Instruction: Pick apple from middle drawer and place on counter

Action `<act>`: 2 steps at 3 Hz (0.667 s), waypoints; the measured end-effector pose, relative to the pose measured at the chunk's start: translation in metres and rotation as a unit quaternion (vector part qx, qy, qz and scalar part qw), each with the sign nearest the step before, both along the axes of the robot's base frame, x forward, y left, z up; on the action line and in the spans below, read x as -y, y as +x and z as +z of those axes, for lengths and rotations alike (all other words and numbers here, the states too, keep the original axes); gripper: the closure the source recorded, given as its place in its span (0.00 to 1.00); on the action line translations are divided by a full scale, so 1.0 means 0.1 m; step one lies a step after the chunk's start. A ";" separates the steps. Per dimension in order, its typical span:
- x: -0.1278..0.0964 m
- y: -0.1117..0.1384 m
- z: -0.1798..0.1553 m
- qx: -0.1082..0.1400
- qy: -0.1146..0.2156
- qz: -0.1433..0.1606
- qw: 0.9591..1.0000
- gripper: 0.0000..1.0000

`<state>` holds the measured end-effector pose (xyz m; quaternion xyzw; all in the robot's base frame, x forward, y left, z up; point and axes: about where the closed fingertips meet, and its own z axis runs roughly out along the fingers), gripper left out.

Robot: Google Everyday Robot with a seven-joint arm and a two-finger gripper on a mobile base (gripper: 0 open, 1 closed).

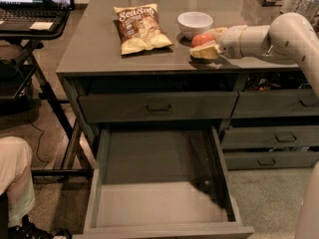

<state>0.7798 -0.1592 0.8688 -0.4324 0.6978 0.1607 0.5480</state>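
Note:
The red-orange apple [200, 39] sits between the two pale fingers of my gripper [205, 43], low over the grey-brown counter [94, 51] near its front edge. I cannot tell whether the apple touches the counter. The gripper reaches in from the right on a white arm and is wide open around the apple. The middle drawer [159, 188] is pulled wide open below, and its flat grey floor is bare.
A white bowl [195, 23] stands just behind the apple. A bag of chips [140, 28] lies to its left. A black desk with a laptop [30, 19] stands at the far left. A person's leg [15, 178] is at the bottom left. Narrower drawers [276, 138] are at the right.

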 end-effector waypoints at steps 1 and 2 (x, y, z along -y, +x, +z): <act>-0.01 0.00 0.00 0.003 0.001 0.014 1.000 0.00; -0.01 0.00 0.00 0.003 0.001 0.014 1.000 0.00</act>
